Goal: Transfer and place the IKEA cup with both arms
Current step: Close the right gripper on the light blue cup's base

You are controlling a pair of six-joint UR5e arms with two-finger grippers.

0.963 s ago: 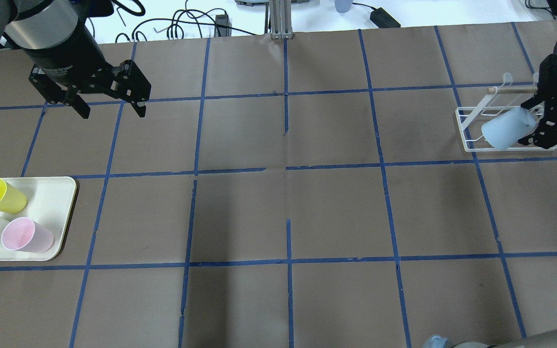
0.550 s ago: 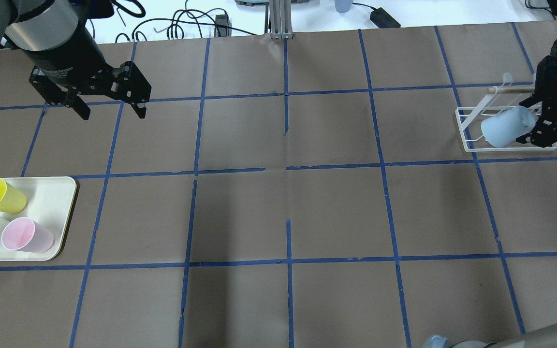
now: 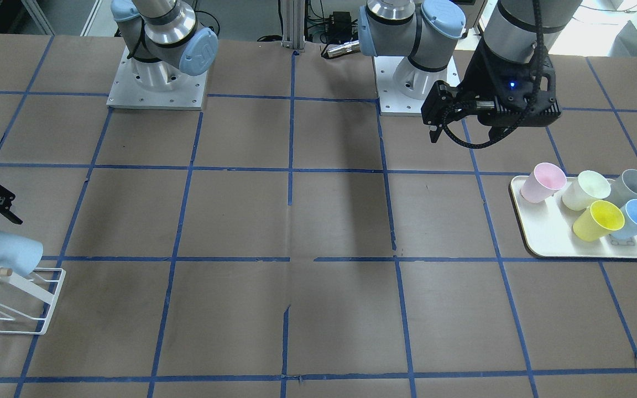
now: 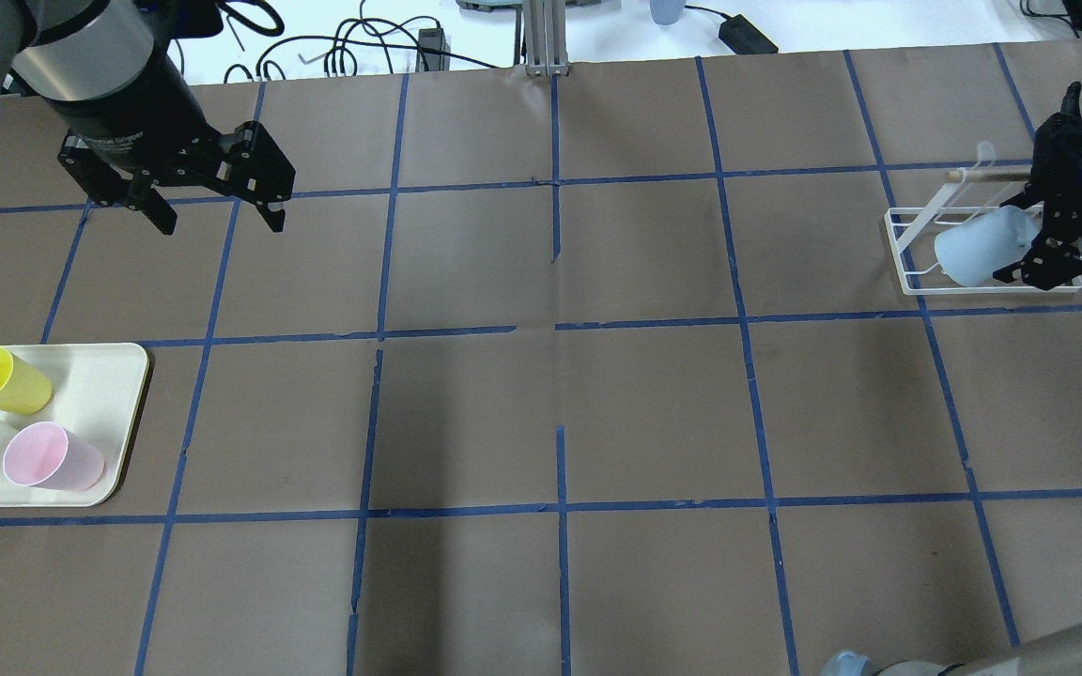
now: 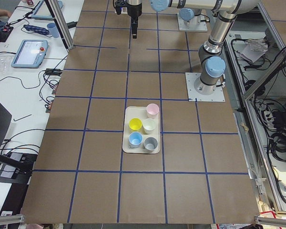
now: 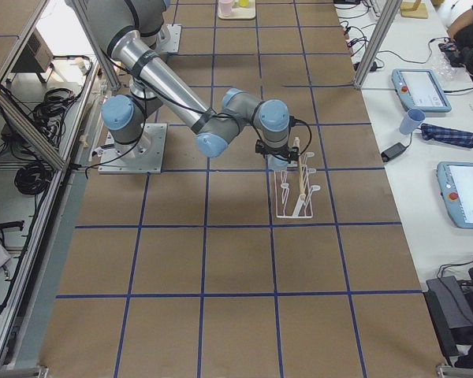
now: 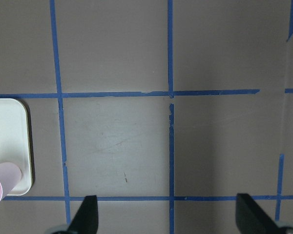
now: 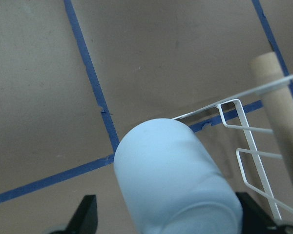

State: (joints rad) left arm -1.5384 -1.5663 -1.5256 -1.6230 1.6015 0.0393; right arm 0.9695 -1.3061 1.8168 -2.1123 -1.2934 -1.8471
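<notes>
The pale powder-blue IKEA cup lies tilted on the white wire rack at the far right, its base pointing to the table's middle. It also shows in the front view and fills the right wrist view. My right gripper is open, its jaws on either side of the cup's rim end. A gap shows beside one fingertip. My left gripper is open and empty, above the table at the back left, away from the tray.
A cream tray on the robot's left side holds pink, pale green, yellow, sky-blue and grey cups. The rack has a wooden dowel on top.
The right gripper has moved slightly left and lower at the rack, and the cup has settled a little to the left. The left arm has barely moved.
</notes>
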